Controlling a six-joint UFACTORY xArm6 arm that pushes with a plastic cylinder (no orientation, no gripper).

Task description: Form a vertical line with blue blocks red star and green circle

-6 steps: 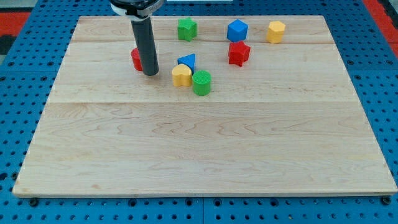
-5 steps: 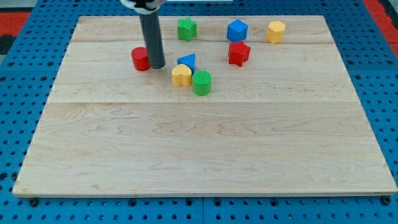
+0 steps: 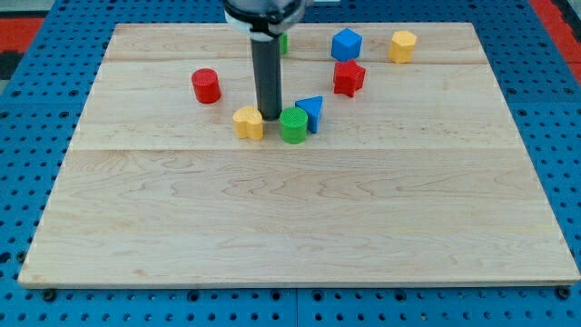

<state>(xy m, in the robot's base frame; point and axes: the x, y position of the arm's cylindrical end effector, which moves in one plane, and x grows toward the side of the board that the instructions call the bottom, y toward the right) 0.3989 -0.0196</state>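
Observation:
My tip (image 3: 270, 115) rests on the board between the yellow block (image 3: 248, 122) on its left and the green circle (image 3: 293, 124) on its right, close to both. The blue triangle (image 3: 310, 111) touches the green circle's upper right side. The red star (image 3: 349, 78) lies above and right of them. The blue hexagon block (image 3: 346, 44) sits near the view's top, just above the red star.
A red cylinder (image 3: 206, 85) stands to the left of my rod. A yellow hexagon block (image 3: 403, 44) sits at the top right. A green block (image 3: 283, 41) at the top is mostly hidden behind my rod. The wooden board (image 3: 290, 227) lies on a blue pegboard.
My tip moved right and down, from beside the red cylinder to between the yellow block and green circle. The blue triangle shifted right past the green circle; the yellow block shifted left.

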